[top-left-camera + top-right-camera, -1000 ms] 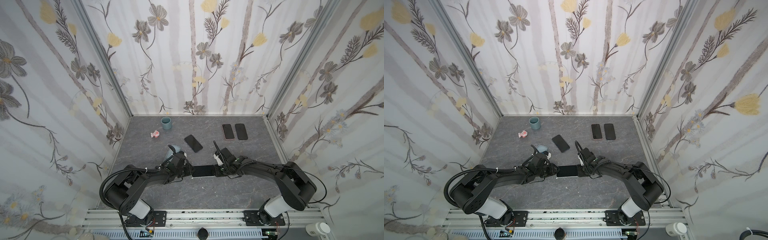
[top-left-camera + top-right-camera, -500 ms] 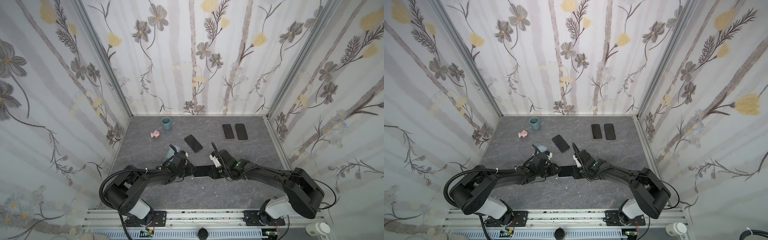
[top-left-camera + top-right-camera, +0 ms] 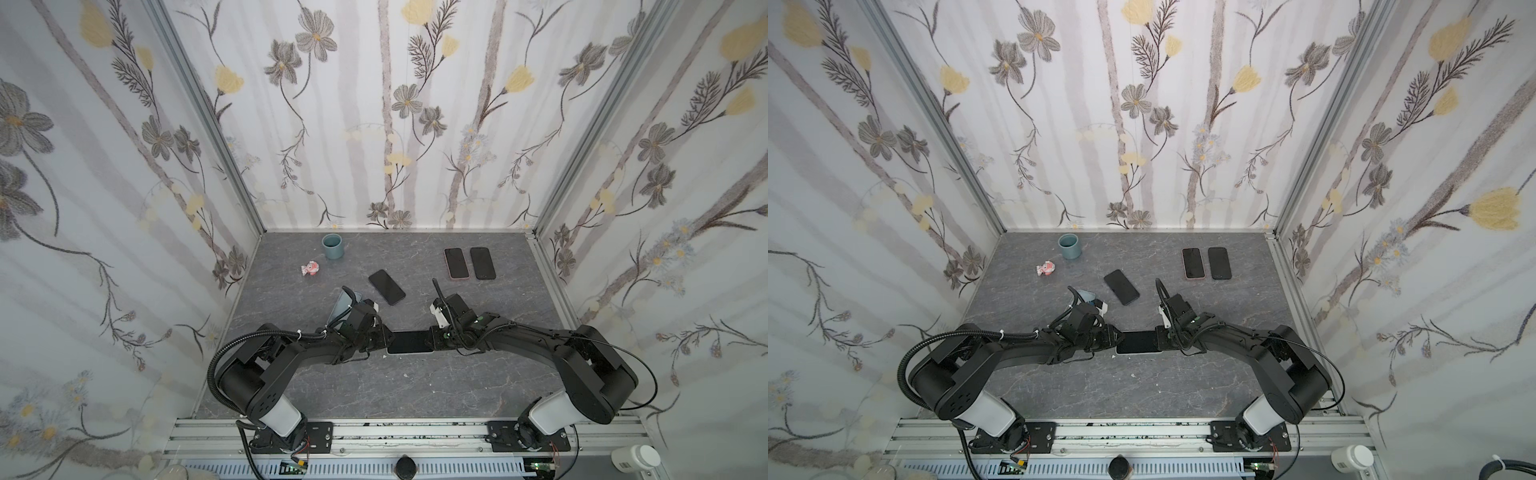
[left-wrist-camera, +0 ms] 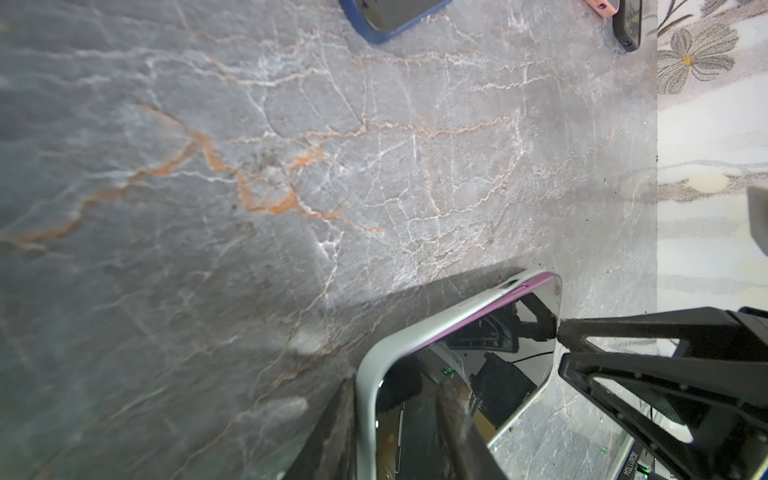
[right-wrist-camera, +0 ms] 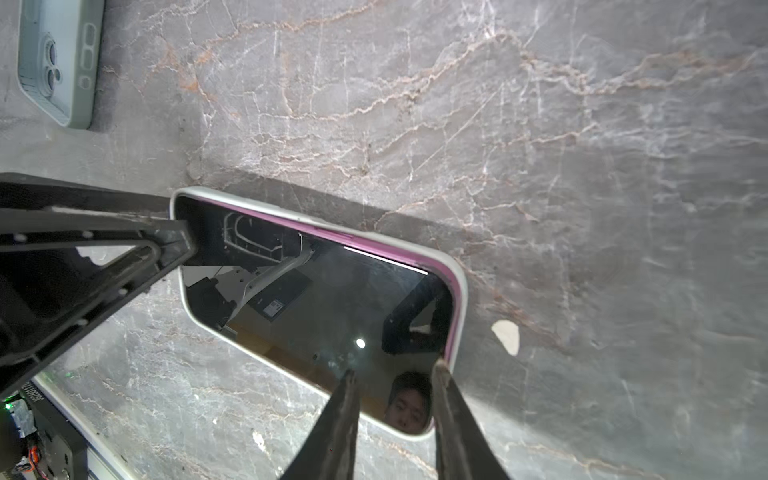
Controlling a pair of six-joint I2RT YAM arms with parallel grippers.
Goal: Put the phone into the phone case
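Phone lower-middle in both top views, a claw at each end
Left claw, barely open, straddles the phone case rim (pinching? can't tell); right claw slightly open, tips on screen.

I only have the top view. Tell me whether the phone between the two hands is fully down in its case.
Observer: Seemingly not. The right wrist view shows the black-screened, purple-edged phone with a purple strip showing inside the white phone case's rim along one long side.
Operator: Report the right hand.
Observer: The right hand has both fingertips apart on the glass near one end.
Operator: Now the left.
Observer: The left hand has one fingertip on the glass, one beside the rim.
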